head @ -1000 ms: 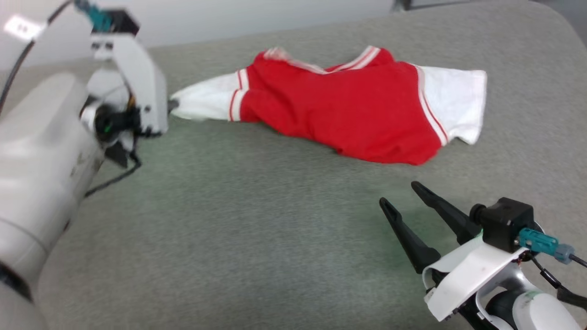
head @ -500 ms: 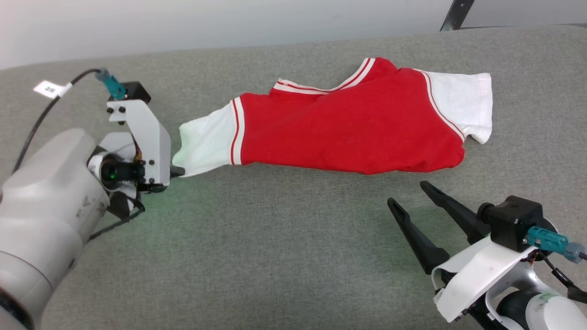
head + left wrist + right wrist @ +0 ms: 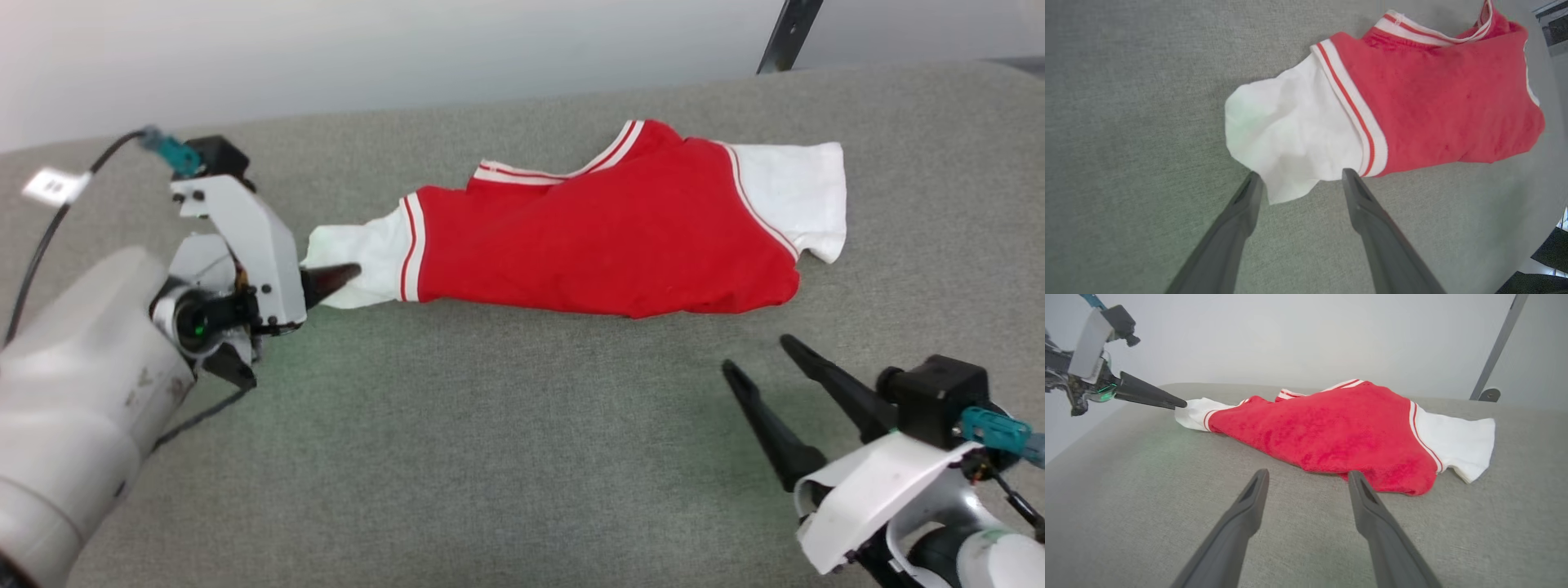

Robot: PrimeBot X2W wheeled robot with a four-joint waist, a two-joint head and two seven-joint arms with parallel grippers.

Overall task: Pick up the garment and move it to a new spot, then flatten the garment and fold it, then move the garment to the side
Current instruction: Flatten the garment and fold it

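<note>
Underneath, grey felt-covered table (image 3: 490,457), rounded at its far right corner. Across the far half, red jersey (image 3: 604,245), rumpled and stretched left to right, parallel to the far edge. White sleeves at both ends, striped trim bordering the red, neckline toward the far edge.

At the table's left side, pale forearm (image 3: 73,392) carrying the left gripper (image 3: 1301,175), low over the felt. Jaws spread wide, clamping nothing. White left-end corner of the jersey lying between the two fingertips; contact with them impossible to judge.

Near the front right corner, right gripper (image 3: 756,354), jaws likewise wide apart and empty. Fingers aimed toward the jersey's near side, apart from it.

Beyond the far edge, right of centre, slanted dark metal post (image 3: 784,37). Smallest, white tag (image 3: 53,186) on the left arm's black cable.
</note>
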